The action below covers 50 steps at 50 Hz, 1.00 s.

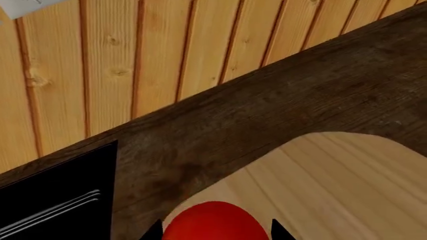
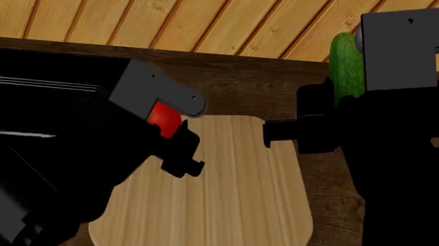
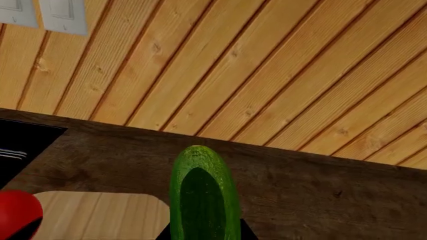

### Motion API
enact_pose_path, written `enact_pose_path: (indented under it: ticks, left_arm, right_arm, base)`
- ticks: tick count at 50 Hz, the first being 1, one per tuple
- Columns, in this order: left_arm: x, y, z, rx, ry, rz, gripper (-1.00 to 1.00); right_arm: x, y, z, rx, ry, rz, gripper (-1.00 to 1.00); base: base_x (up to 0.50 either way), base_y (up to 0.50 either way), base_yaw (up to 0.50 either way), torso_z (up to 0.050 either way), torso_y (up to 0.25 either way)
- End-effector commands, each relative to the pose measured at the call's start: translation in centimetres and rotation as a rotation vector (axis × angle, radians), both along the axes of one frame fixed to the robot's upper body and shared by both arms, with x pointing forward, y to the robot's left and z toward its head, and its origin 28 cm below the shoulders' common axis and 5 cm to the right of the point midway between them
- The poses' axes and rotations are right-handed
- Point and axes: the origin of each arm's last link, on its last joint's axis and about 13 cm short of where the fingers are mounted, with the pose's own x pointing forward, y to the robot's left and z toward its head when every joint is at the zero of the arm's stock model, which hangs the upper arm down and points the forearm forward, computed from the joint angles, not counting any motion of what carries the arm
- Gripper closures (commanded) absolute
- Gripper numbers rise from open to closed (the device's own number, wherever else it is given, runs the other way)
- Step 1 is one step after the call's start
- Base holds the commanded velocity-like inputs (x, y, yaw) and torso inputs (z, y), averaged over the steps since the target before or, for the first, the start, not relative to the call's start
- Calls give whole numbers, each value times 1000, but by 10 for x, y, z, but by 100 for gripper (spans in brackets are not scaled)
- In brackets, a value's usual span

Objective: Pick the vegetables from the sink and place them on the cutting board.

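At the left the sink (image 2: 30,66) is a black basin sunk in the dark counter (image 2: 253,85); neither vegetable shows in the part of it that can be seen.

The left gripper (image 1: 217,231) pinches the tomato (image 2: 162,121), a black fingertip pressed to each side of the red ball in the left wrist view. It hangs over the near-sink corner of the board (image 2: 222,204), and whether it touches the wood cannot be told. The risk here is the roll: the tomato is round and glossy, the board is flat and rimless, and the sink edge lies close beside that corner. If the jaws spread while the tomato is above the wood, or this close to the edge, I judge it may run off onto the counter or back into the basin.

Further right, the right gripper (image 3: 203,235) is clamped on the cucumber (image 2: 346,65) low on its length, so most of it stands up past the fingers. In the head view it sits above the counter beyond the board's far right corner, not over the board. Held by one end, it could swing or slip in the jaws as the arm tips it down. Both arms crowd one small board, so a hasty lowering could knock the tomato or the other gripper.
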Motion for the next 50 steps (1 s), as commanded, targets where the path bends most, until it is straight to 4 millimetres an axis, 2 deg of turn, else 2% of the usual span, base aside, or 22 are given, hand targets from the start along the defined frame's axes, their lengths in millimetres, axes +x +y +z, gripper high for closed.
enact_pose_path:
  ticks: [1,19,20,30,44,50]
  left_arm:
    - [-1,-4,-1,-44,1,-6,100]
    - [-2,-4,-4,-30,11,-3,100]
    - [-3,-4,-4,-28,9,-7,-100]
    - [-3,-5,-1,-31,-4,-26,-100]
    - [-23,-4,48,-134,-130,-80,-100]
    - [-23,8,75,-184,-212,-32,-100]
  right_arm:
    - [4,1,1,47,-9,26,100]
    - [4,2,-1,54,-5,28,100]
    - [4,2,-1,53,-5,28,100]
    - [4,1,-2,59,0,32,100]
    - [6,2,-3,62,5,39,100]
    - [12,9,4,84,49,114,100]
  base:
    - [0,0,0,0,0]
    - [0,0,0,1,1]
    - [0,0,0,0,0]
    - [0,0,0,0,0]
    - [0,0,0,0,0]
    - [0,0,0,0,0]
